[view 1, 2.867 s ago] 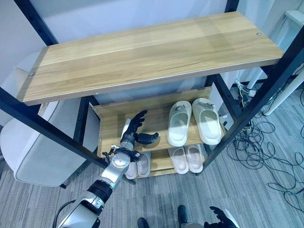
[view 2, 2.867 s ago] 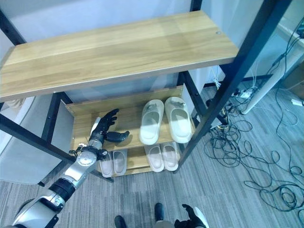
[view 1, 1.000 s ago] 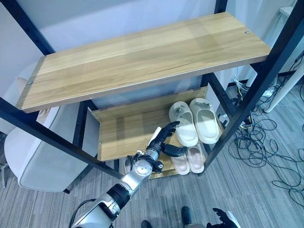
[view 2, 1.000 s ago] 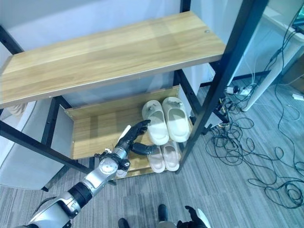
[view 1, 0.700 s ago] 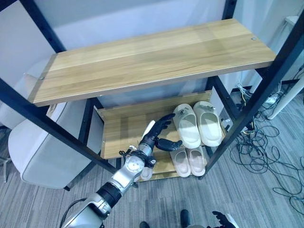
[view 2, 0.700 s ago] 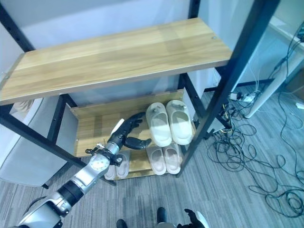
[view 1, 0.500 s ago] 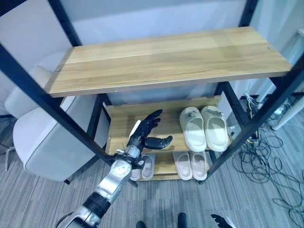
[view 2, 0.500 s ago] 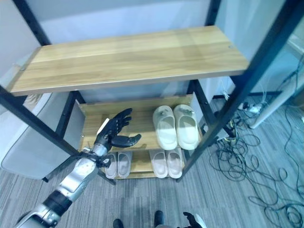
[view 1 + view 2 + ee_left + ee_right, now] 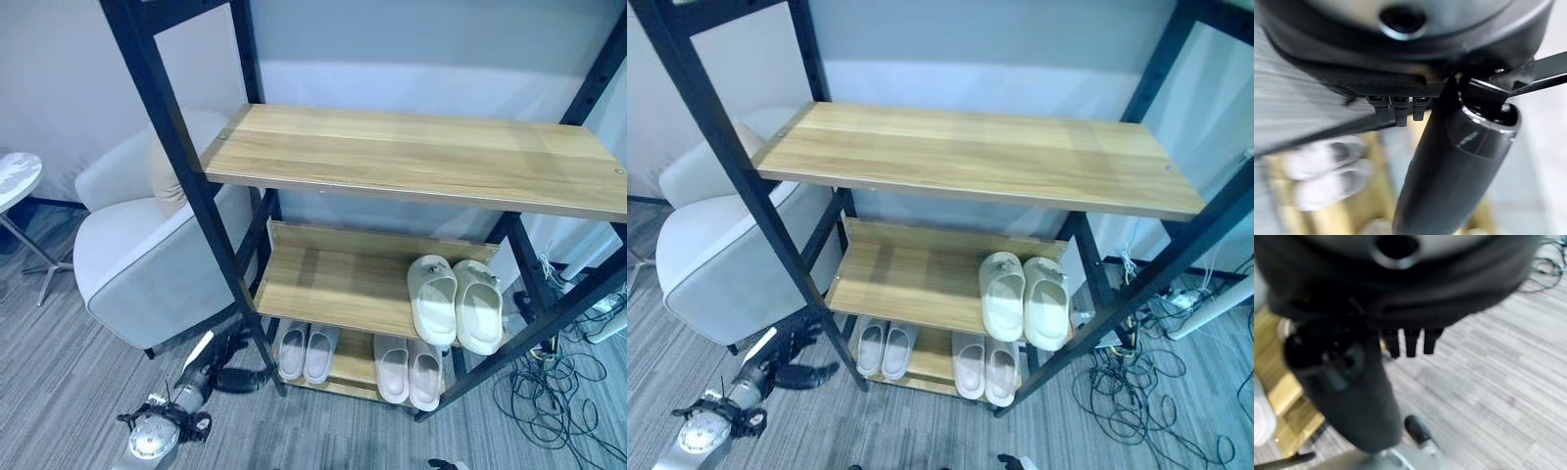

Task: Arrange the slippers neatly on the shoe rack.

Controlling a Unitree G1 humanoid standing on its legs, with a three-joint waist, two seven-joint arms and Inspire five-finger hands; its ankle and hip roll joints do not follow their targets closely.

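Left hand has dropped below the shoe rack, fingers spread, empty.

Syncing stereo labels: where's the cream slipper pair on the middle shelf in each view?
Left eye view: cream slipper pair at the right end of the middle shelf, lower right of the picture.
Right eye view: same pair, right of centre, lower half.
Left and right wrist views: too blurred to tell.
Shared landmark: grey armchair, left of the rack.

Head eyes look down on one shoe rack, wrist cameras — close, along each hand
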